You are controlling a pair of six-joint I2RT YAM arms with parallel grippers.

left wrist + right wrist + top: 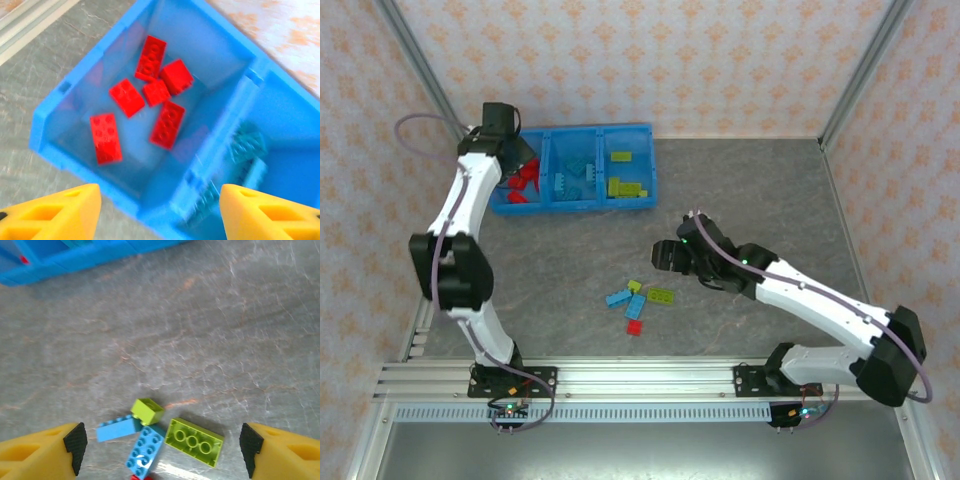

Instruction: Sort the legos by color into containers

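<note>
The left hand hangs parted and empty directly above the end compartment of the blue containers, where six red legos lie, so that drop-off looks finished. The right hand, spread wide and holding nothing, hovers well above the counter, off to the side of the loose bricks. Next it must lower onto one, perhaps the lime green brick, without nudging neighbours. No brand or writing is legible.

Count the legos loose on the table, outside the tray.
5, clustered together: small green brick, long green brick, blue brick on the left, second blue brick beside it, red brick at the near end. More could be hidden under the right arm.
</note>
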